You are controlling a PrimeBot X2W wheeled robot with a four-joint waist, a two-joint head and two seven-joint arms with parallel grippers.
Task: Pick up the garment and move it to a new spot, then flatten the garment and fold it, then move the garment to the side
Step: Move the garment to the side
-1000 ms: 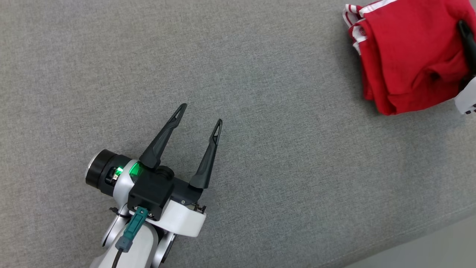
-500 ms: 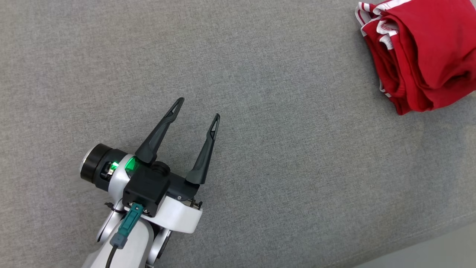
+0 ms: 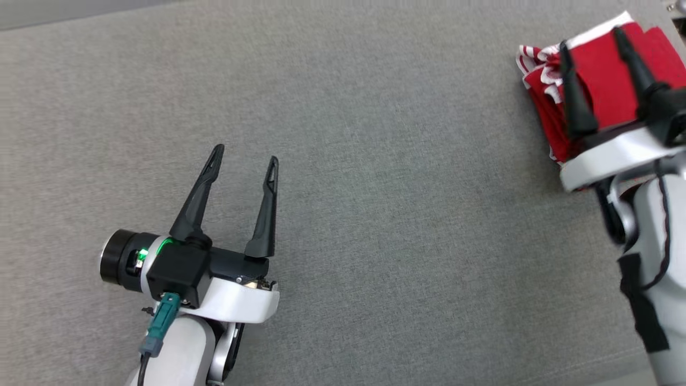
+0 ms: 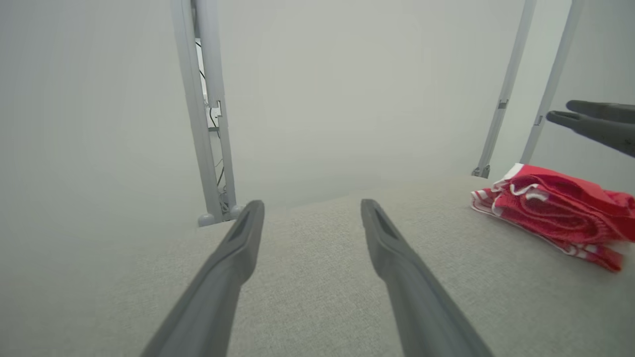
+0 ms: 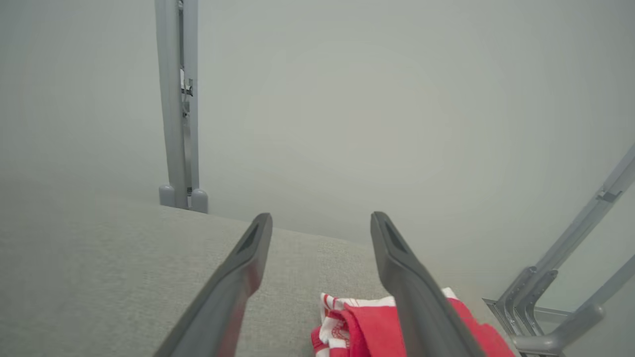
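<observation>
The right pincer (image 3: 590, 40) is held spread wide, grasping nothing, above the garment (image 3: 605, 80) and clear of it. The left pincer (image 3: 246, 154) is likewise spread and empty, well to the garment's left. The garment, red with white trim, is laid folded on the grey desk (image 3: 402, 187).
</observation>
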